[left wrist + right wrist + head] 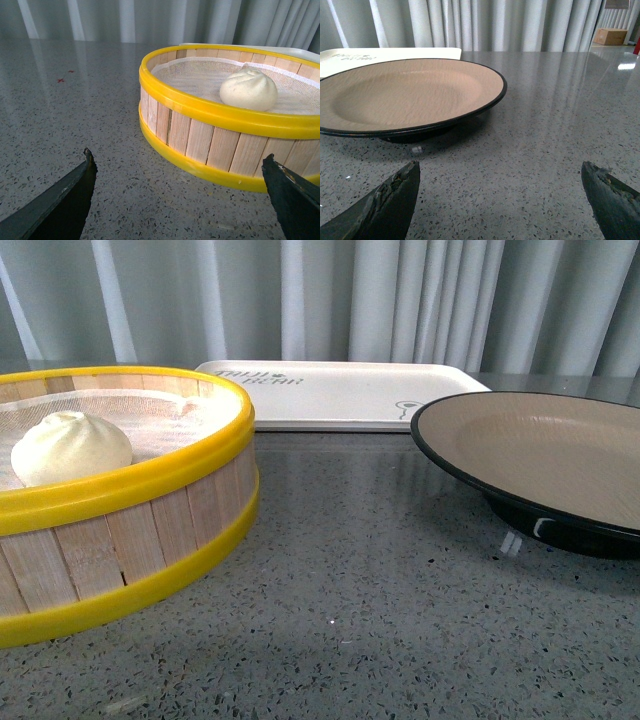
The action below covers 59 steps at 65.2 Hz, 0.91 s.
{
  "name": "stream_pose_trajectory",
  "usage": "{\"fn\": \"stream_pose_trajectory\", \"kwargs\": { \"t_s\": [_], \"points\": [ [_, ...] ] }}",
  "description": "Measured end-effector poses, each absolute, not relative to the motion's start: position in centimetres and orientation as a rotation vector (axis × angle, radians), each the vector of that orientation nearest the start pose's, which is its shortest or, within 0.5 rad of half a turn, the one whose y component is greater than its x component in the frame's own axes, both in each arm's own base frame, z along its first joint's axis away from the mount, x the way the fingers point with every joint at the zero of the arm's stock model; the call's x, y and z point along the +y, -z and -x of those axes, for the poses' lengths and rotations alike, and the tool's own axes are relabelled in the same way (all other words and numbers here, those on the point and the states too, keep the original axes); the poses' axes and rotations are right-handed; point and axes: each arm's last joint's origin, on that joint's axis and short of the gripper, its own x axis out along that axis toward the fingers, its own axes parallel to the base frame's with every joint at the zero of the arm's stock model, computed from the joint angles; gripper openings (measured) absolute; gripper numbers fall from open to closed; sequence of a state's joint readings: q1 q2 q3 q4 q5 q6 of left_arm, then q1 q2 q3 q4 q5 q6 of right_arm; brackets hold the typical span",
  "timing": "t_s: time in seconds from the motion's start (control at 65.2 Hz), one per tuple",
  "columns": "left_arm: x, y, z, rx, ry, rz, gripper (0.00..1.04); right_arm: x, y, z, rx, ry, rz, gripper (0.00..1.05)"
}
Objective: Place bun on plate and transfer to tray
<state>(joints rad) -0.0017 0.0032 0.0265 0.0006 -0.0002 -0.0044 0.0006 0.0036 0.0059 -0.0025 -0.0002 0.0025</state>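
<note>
Left wrist view: domed, pleated white bun (248, 90); left gripper (178, 153), right gripper (500, 163) gape empty.

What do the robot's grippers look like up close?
Only fingertips show. The left gripper and right gripper each have two dark, near-black wedge-shaped fingers tapering to points, with rough, scuffed edges. No cables, markings or arms are visible.

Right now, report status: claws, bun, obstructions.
Left claw open, empty, short of the steamer basket. Right claw open, empty, facing the plate. Bun in the basket, not yet plated. Only the basket's raised rim in the way.
</note>
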Motion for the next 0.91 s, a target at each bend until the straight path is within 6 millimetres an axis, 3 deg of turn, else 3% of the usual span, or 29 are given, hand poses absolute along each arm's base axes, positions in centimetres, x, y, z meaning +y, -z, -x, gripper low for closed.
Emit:
{"fn": "stream_pose_trajectory", "kwargs": {
  "t_s": [0.107, 0.23, 0.292, 0.537, 0.906],
  "points": [
    [0.0, -17.2, -9.6, -0.024, 0.002, 0.004, 0.98, 0.0, -16.5, -9.8, 0.0, -0.001, -0.002, 0.96],
    [0.1, -17.6, -9.8, 0.348, -0.279, 0.118, 0.98, 0.0, -16.5, -9.8, 0.0, 0.0, -0.002, 0.96],
    [0.1, -18.4, -9.8, 0.403, -0.352, 0.17, 0.98, 0.0, -16.5, -9.8, 0.0, -0.002, -0.002, 0.96],
    [0.2, -18.8, -9.7, 0.363, -0.427, 0.315, 0.98, 0.0, -16.5, -9.8, 0.0, -0.001, -0.002, 0.96],
    [0.0, -19.6, -10.5, 0.328, -0.408, 0.348, 0.98, 0.0, -16.5, -9.8, 0.0, -0.001, -0.002, 0.96]
  ]
}}
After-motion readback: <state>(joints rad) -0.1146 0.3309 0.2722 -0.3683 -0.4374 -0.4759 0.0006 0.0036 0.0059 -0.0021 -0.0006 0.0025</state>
